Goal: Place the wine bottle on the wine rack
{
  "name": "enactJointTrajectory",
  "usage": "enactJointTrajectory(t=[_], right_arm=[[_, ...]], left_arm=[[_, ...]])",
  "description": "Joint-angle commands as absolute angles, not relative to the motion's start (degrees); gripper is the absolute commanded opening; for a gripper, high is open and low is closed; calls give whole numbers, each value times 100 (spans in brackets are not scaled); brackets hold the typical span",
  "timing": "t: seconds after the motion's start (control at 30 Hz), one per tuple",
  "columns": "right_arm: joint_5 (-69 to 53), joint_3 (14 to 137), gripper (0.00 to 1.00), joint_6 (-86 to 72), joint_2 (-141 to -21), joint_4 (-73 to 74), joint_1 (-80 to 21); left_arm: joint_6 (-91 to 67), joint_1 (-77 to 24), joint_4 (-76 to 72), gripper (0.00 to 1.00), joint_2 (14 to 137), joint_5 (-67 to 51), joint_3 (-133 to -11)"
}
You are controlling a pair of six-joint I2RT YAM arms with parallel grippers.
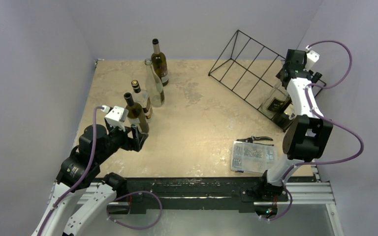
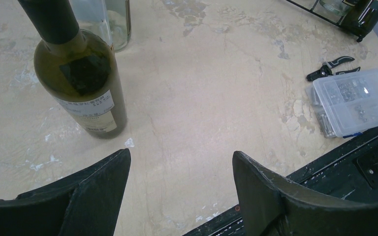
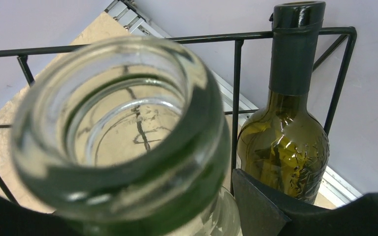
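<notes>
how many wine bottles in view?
6. Four stand on the table's left: nearest bottle, bottle just behind it, tall clear bottle, rearmost bottle. Two sit at the wine rack's right end: racked clear bottle and green bottle, partly behind the right arm.

Nothing legible — the white label (image 2: 92, 114) on the green bottle (image 2: 78, 73) is blurred.

I've got the wine bottle (image 3: 128, 191), clear glass, with its open mouth pointing straight at my right end effector (image 1: 283, 78) and its neck between the fingers (image 3: 275, 211). It sits inside the wine rack (image 3: 236, 98), whose thin black wire bars cross just beyond the end effector.
</notes>
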State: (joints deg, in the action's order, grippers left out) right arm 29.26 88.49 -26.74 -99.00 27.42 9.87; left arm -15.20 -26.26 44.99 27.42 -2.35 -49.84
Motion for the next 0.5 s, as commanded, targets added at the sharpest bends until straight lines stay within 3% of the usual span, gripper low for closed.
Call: enactJointTrajectory(t=[0.0,0.23,0.47], right_arm=[[3100,9286,0,-2913,-9893,2083,994],[3006,9319,0,-2940,-10082,2108,993],[3031,9349,16,-2953,-10267,2160,993]], left_arm=[[-1380,-2610,4243,75,2769,-229,-4975],[-1380,-2610,4239,75,2787,-213,-4980],[-1380,-2610,4245,75,2803,-202,-4977]])
